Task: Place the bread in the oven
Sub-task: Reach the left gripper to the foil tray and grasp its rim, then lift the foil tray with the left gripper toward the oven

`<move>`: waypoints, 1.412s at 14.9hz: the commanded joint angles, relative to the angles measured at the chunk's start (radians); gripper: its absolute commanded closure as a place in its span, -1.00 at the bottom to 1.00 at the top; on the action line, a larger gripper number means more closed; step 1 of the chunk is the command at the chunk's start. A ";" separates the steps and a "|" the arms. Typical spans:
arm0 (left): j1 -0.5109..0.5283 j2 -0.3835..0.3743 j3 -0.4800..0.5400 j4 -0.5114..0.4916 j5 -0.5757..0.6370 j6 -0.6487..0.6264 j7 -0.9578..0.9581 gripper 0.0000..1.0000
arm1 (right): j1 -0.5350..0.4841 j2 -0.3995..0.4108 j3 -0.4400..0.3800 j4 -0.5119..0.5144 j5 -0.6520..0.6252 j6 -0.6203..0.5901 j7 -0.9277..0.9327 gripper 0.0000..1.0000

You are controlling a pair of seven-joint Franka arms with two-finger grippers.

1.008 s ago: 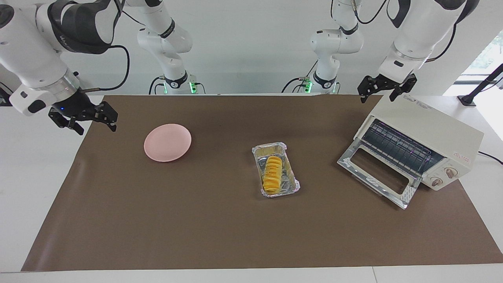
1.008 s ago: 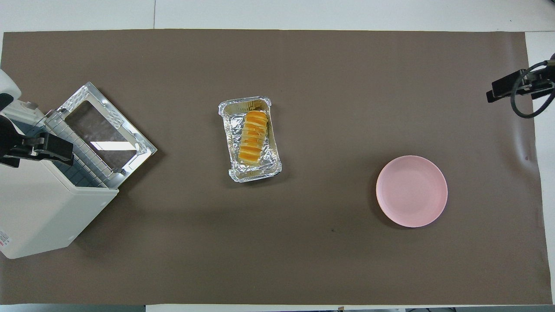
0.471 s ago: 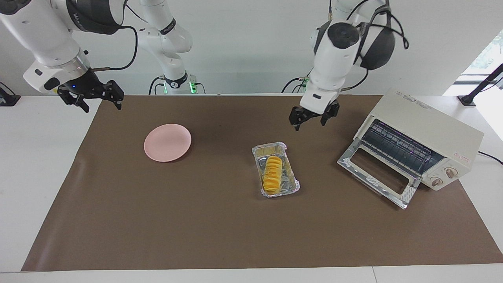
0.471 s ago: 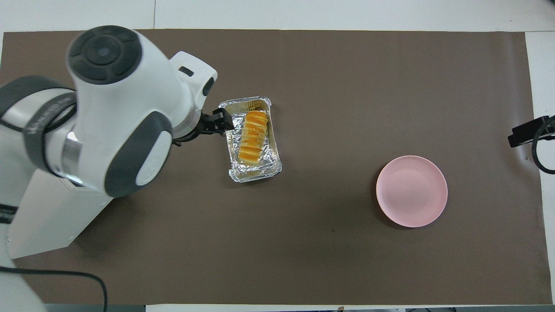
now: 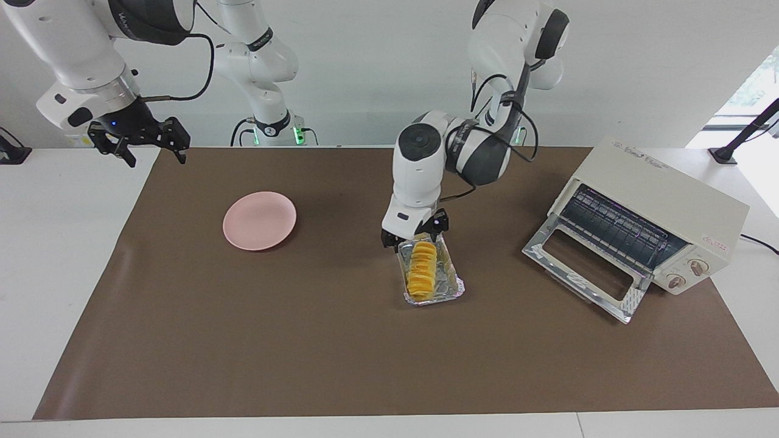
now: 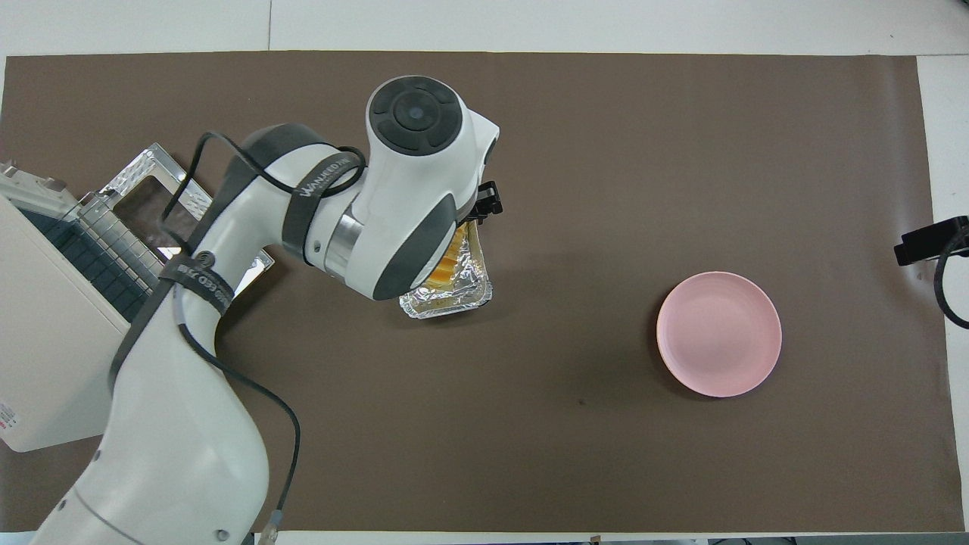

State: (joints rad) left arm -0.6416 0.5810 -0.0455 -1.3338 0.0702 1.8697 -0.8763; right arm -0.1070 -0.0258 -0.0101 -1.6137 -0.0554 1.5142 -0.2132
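The counter [image 5: 243, 340] carries a brown mat. The oven [image 5: 660, 207] sits at the left arm's end, door [image 5: 584, 267] folded down flat, wire rack showing. A pink plate [image 5: 259, 220] lies toward the right arm's end. Mid-counter, approx 9 o'clock from the oven door in the facing view, the foil tray [image 5: 455, 285] holds the bread [image 5: 421, 272]. Left gripper [image 5: 414, 236] hangs over the tray's middle, fingers spread w/ nothing between. Right gripper [image 5: 139, 139] waits over the mat's side edge, 10 o'clock from the plate, fingers spread.
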 commanded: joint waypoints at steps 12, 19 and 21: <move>-0.053 0.123 0.029 0.033 0.033 0.126 -0.019 -0.20 | -0.007 -0.031 0.015 -0.043 0.048 0.029 0.028 -1.00; -0.056 0.111 0.029 -0.008 0.033 0.121 -0.019 0.32 | -0.011 -0.029 0.015 -0.038 0.046 0.023 0.026 -1.00; -0.055 0.109 0.027 -0.008 0.033 0.114 -0.024 0.58 | -0.007 -0.029 0.015 -0.038 0.046 0.023 0.026 -1.00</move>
State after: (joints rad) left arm -0.6897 0.6987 -0.0251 -1.3253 0.0888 1.9752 -0.8914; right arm -0.1102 -0.0290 0.0010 -1.6215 -0.0228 1.5218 -0.2044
